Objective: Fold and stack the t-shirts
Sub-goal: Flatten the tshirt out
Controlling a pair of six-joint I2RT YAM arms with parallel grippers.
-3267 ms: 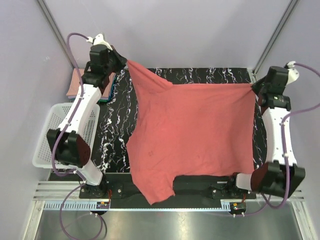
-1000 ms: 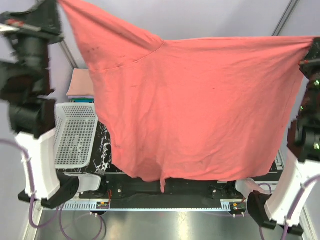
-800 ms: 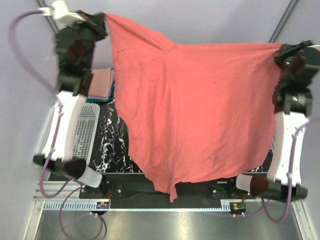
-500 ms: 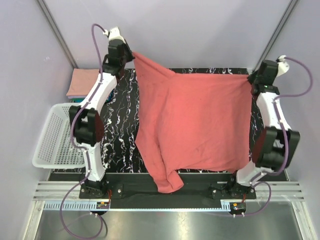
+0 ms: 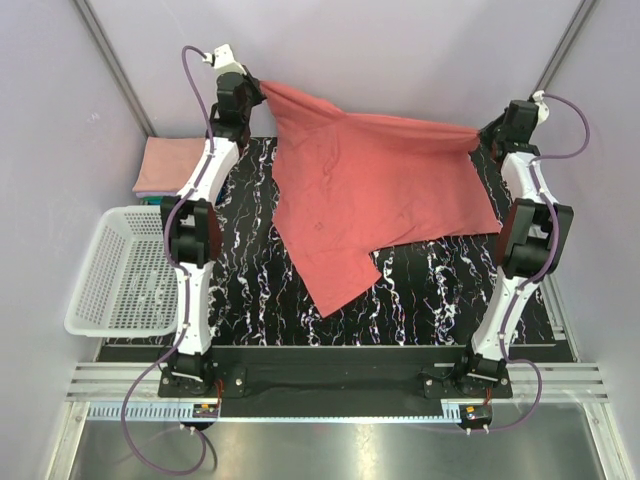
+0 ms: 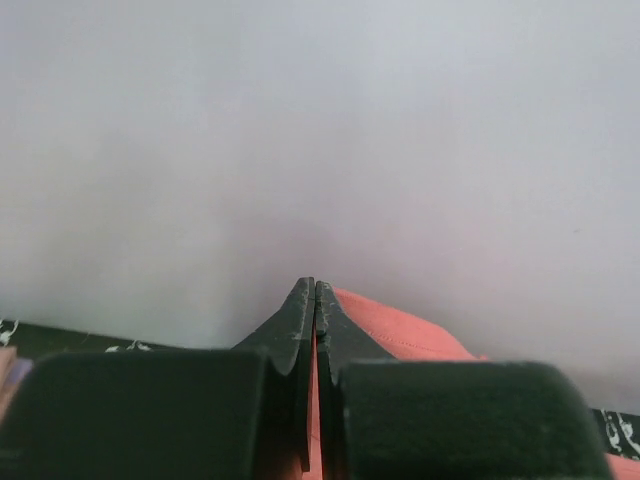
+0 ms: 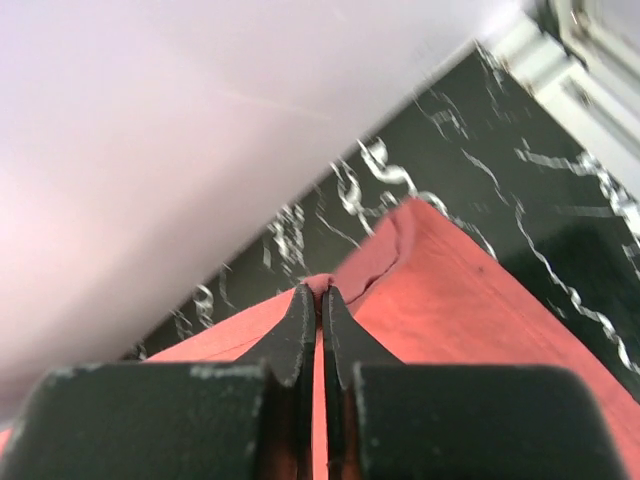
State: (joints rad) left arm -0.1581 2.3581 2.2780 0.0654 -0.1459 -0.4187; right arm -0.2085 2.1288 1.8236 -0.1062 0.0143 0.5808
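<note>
The coral-red t-shirt [image 5: 370,190] hangs stretched between both grippers at the far edge of the black marbled table [image 5: 430,290]; its lower part lies on the table and one corner points toward the near side. My left gripper [image 5: 258,92] is shut on the shirt's far left corner, and the cloth shows between its fingers in the left wrist view [image 6: 400,335]. My right gripper [image 5: 490,130] is shut on the far right corner, also seen in the right wrist view [image 7: 470,330]. A folded salmon pink shirt [image 5: 170,165] lies on a teal one at the far left.
A white plastic mesh basket [image 5: 125,275] stands on the table's left side. Grey walls close in the far side and both flanks. Both arms are stretched far back along the table's left and right sides.
Both grippers swung the shirt high toward the camera, then carried it back and down to the far edge. The shirt now drapes onto the table's far half.
</note>
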